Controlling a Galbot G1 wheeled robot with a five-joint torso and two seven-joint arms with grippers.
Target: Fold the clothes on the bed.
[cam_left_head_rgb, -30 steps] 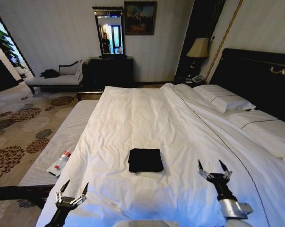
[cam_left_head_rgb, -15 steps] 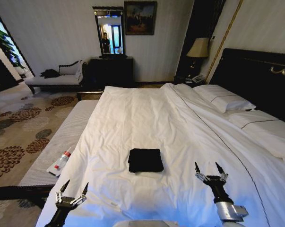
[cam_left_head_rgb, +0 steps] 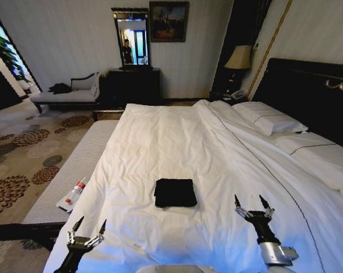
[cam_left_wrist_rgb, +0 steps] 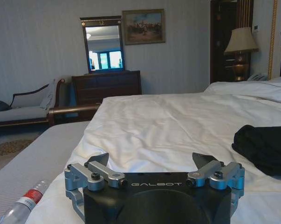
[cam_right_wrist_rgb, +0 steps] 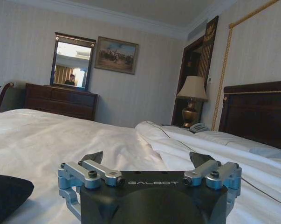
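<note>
Right pincer (cam_left_head_rgb: pixel 251 203) raised on its arm over the white bed (cam_left_head_rgb: pixel 177 142), fingers spread wide, pointing toward the far end, holding nothing. Left pincer (cam_left_head_rgb: pixel 88 224) low near the bed's left edge, likewise wide and unladen. Between them, farther up the duvet: black clothes (cam_left_head_rgb: pixel 175 192) folded into a neat square, apart from both. Beside the bed, on what looks like a bench, a small bottle (cam_left_head_rgb: pixel 73 196).
</note>
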